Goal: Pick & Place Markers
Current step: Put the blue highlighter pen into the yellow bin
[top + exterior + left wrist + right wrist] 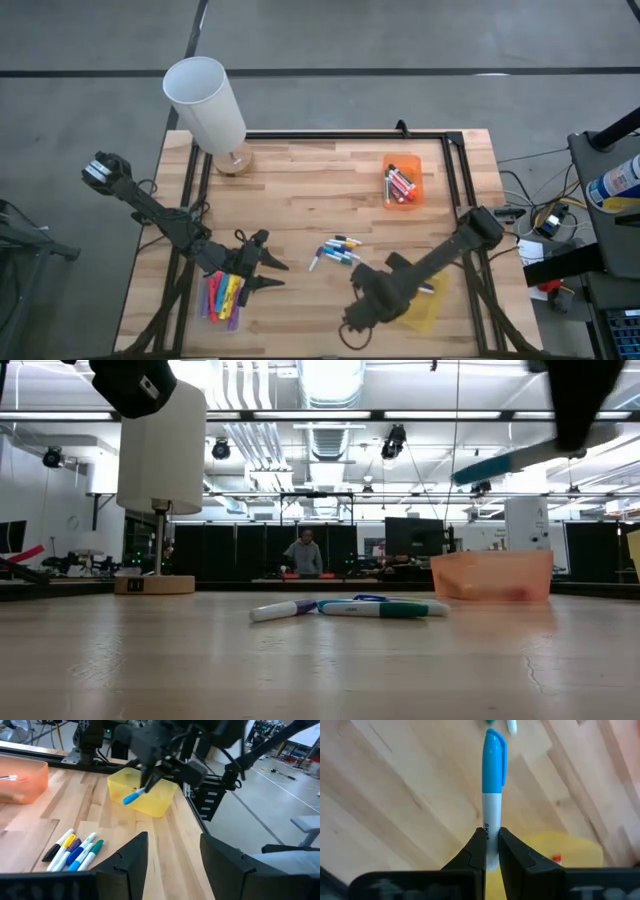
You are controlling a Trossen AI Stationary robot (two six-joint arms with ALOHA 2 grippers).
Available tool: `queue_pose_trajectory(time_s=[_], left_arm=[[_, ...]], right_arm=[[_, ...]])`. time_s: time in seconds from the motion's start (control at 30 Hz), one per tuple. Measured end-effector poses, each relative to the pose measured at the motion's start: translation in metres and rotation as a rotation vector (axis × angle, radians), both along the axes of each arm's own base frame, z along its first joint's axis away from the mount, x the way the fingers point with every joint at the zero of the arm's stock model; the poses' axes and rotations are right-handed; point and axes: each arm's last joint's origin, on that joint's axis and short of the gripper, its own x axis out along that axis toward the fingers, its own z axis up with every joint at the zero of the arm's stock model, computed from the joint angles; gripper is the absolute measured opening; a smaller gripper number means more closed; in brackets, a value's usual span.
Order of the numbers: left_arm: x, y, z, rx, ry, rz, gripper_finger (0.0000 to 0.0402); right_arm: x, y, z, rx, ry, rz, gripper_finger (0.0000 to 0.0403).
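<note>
Two dark, matte-black arms, each built of slim jointed links. The left arm [150, 205] ends at its base in a blocky housing with a pale grey face, and thin black cables trail along its links. The right arm [440, 255] has a rounded black joint housing near its base. Each gripper carries two black, wedge-shaped fingers [470, 852] with flat inner faces, mounted on a black crossbar.

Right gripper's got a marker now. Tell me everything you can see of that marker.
The marker has a bright blue cap with a clip and a white barrel with small dark print; it looks like smooth plastic. The right gripper pinches the barrel, cap pointing away from the wrist. It hangs clear of the table, beside the yellow bin.
</note>
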Motion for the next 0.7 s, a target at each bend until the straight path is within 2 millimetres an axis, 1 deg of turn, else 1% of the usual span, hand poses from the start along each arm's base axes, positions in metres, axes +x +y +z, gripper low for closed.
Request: queue_pose_trajectory(time_s=[0.17,0.37,0.5,0.7], left_arm=[[0.0,0.0,0.0,-0.001,-0.001,0.01,0.0174],[0.0,0.0,0.0,-0.006,0.0,0.012,0.0174],[0.0,0.0,0.0,-0.025,0.005,0.015,0.0174],[0.0,0.0,0.0,-0.034,0.006,0.017,0.0174]], right_arm=[[-0.015,0.018,0.002,-0.011,-0.008,-0.047,0.0023],[-0.033,0.032,-0.001,-0.053,0.01,-0.12,0.0023],[-0.044,0.038,-0.003,-0.086,0.025,-0.163,0.0023],[-0.048,0.04,-0.007,-0.092,0.034,-0.193,0.0023]])
